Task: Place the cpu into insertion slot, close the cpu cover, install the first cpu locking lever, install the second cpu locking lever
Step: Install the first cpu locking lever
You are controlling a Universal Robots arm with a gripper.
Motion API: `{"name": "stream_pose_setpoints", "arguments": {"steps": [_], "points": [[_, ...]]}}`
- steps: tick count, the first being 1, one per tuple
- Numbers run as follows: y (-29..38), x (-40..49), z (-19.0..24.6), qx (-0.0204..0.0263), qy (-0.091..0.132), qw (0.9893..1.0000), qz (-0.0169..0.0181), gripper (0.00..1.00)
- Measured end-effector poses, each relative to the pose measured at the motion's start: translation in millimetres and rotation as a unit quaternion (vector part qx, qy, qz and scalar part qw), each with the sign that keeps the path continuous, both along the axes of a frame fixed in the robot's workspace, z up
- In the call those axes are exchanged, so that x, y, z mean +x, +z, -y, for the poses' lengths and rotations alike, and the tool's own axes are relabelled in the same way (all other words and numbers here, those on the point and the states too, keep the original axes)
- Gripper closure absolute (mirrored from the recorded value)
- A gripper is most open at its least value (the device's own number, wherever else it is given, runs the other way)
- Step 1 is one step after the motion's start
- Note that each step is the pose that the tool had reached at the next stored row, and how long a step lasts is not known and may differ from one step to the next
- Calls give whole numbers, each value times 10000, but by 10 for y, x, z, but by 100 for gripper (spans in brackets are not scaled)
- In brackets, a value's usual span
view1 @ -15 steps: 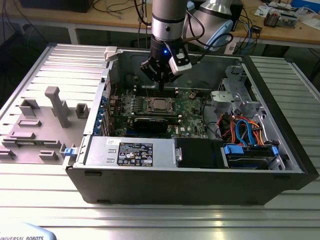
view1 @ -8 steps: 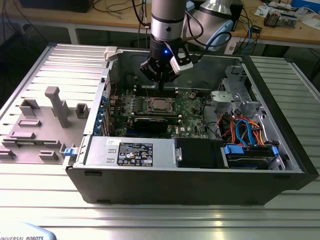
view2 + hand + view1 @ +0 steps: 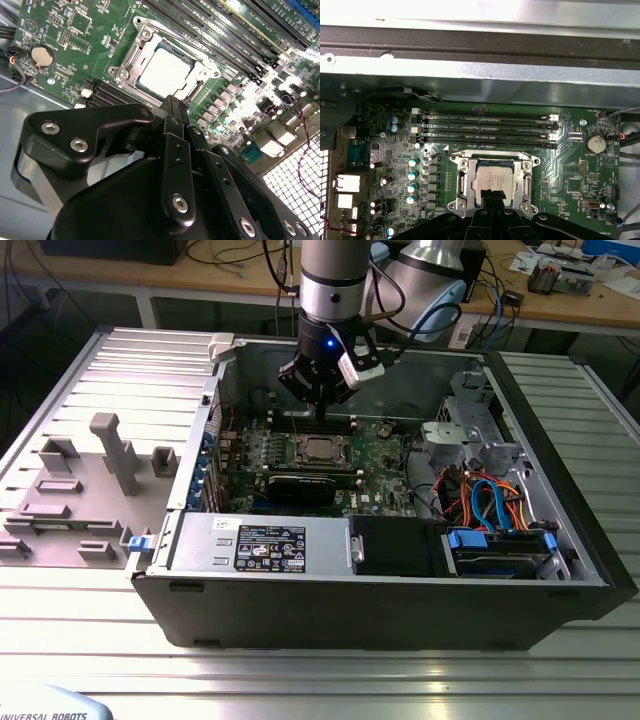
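— Where do we find the cpu (image 3: 495, 181)?

— We see it lying flat in the insertion slot (image 3: 301, 451) of the green motherboard (image 3: 570, 165), with its silvery-grey top facing up out of the open computer case (image 3: 380, 610).

— Do we make out a long axis?

— We don't. It is square, and its edges run parallel to the socket's sides and to the long black memory slots (image 3: 485, 125) just beside it.

— And the cpu cover (image 3: 465, 182)?

— We see it down over the chip. It is a thin, shiny metal frame, and the chip's smooth matte top shows through its square window. There are screw heads at the frame's corners. We cannot tell how the locking levers sit.

— What do we say of the gripper (image 3: 172, 102)?

— We see its black fingers drawn together into one narrow tip with nothing between them. In both wrist views the tip overlaps the chip's near edge, though we cannot tell whether it touches. In the exterior view the gripper hangs above the board, close to the socket.

— Anything else on the board?

— A round, shiny coin battery (image 3: 595, 144), well apart from the socket.
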State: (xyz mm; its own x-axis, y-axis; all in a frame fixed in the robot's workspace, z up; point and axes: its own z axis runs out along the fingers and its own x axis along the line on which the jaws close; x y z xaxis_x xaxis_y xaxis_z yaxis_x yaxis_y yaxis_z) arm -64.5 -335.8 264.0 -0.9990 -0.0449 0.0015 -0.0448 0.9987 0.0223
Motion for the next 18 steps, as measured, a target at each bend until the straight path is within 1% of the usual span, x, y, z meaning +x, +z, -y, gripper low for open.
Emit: {"name": "stream_pose_setpoints", "arguments": {"steps": [10, 13, 16, 17, 18], "points": [[0, -8, 0, 0, -1, 10000, 0, 89], [0, -46, 0, 0, 5, 10000, 0, 89], [-3, -123, 0, 0, 52, 10000, 0, 89], [-5, -184, 0, 0, 55, 10000, 2, 89], [-9, -249, 0, 0, 55, 10000, 12, 89]]}}
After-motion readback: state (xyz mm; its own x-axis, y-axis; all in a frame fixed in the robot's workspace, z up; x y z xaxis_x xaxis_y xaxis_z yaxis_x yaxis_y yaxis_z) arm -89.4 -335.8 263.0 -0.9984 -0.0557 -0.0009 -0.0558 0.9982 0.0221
